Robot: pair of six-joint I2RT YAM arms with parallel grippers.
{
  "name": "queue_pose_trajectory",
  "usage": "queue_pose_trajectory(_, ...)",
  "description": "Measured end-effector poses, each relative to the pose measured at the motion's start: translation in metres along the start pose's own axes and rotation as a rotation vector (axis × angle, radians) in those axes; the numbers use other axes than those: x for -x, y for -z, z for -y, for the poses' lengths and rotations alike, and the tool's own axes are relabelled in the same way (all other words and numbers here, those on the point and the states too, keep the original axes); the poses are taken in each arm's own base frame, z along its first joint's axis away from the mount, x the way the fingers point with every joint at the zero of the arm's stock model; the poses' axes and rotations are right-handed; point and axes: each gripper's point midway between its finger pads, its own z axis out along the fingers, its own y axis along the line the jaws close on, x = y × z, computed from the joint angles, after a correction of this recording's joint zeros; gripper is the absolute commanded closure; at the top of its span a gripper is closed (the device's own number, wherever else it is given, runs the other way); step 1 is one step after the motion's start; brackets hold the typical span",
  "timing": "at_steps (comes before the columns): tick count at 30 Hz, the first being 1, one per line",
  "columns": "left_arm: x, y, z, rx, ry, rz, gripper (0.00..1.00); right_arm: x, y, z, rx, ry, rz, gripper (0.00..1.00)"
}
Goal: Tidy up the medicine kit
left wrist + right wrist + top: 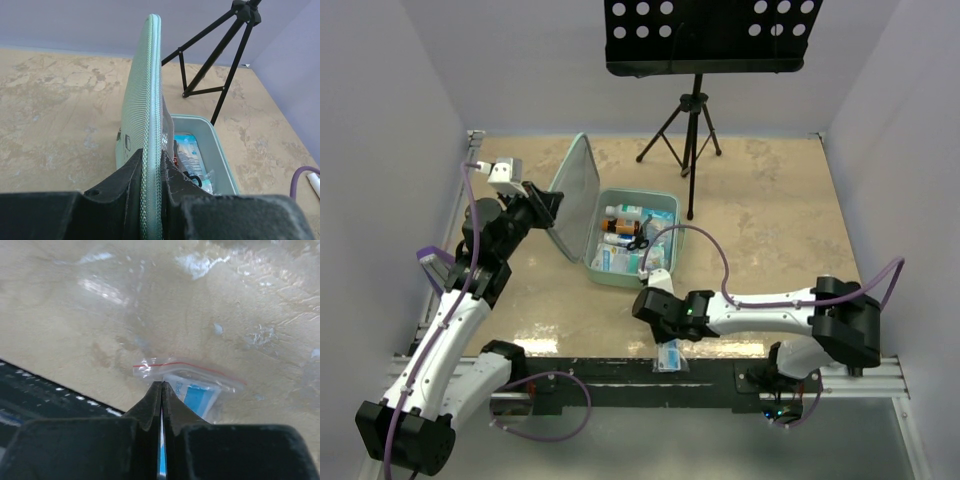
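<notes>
The mint-green medicine kit (621, 277) stands open on the table, its tray holding scissors (638, 241) and several packets. Its lid (575, 195) is raised upright. My left gripper (552, 207) is shut on the lid's edge; in the left wrist view the lid rim (149, 100) runs between the fingers (129, 175), with the tray (220, 150) behind. Near the table's front edge, my right gripper (668, 343) is shut on a clear zip bag (670, 358) holding a blue-and-white packet. In the right wrist view the bag (202, 390) sticks out past the closed tips (161, 385).
A black music stand on a tripod (692, 120) stands behind the kit. A black rail (610, 375) runs along the near edge under the right gripper. A purple cable (720, 262) loops from the right arm past the kit. Walls close in the left and right sides.
</notes>
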Motion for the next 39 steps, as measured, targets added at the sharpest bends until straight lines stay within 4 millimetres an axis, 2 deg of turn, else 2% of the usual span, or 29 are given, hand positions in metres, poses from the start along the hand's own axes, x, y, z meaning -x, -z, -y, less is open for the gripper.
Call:
queue_pose_trajectory(2,0.000,0.000,0.000,0.000,0.000,0.000,0.83,0.010,0.011,-0.005,0.013,-0.005,0.017,1.00)
queue_pose_trajectory(4,0.000,0.000,0.000,0.000,0.000,0.000,0.83,0.029,0.030,-0.017,0.056,-0.020,0.060,1.00)
queue_pose_trajectory(7,0.000,0.000,0.000,0.000,0.002,0.002,0.83,0.076,0.072,-0.042,0.153,-0.056,0.185,1.00)
queue_pose_trajectory(10,0.001,0.000,0.000,-0.001,0.003,0.004,0.83,0.136,0.120,-0.062,0.242,-0.106,0.335,1.00)
queue_pose_trajectory(13,0.001,0.000,0.000,0.000,0.006,0.007,0.84,0.194,0.150,-0.055,0.280,-0.184,0.476,1.00)
queue_pose_trajectory(15,0.001,0.000,0.000,0.001,0.011,0.008,0.86,0.230,0.160,-0.038,0.273,-0.241,0.572,1.00)
queue_pose_trajectory(18,0.001,-0.001,0.000,0.000,0.019,0.011,0.90,0.272,0.174,-0.020,0.273,-0.298,0.713,1.00)
queue_pose_trajectory(22,0.000,-0.004,0.000,-0.002,0.030,0.012,0.95,0.316,0.205,-0.035,0.376,-0.320,0.905,1.00)
queue_pose_trajectory(27,0.000,-0.005,0.001,-0.005,0.038,0.010,0.99,0.357,0.227,-0.053,0.482,-0.339,1.092,1.00)
queue_pose_trajectory(31,0.000,-0.007,0.003,-0.013,0.052,0.009,1.00,0.379,0.236,-0.049,0.558,-0.372,1.237,1.00)
queue_pose_trajectory(35,-0.001,-0.007,0.005,-0.025,0.066,0.005,1.00,0.392,0.231,-0.043,0.611,-0.384,1.346,1.00)
queue_pose_trajectory(39,-0.001,-0.007,0.006,-0.026,0.073,0.003,1.00,0.401,0.213,-0.051,0.660,-0.358,1.378,1.00)
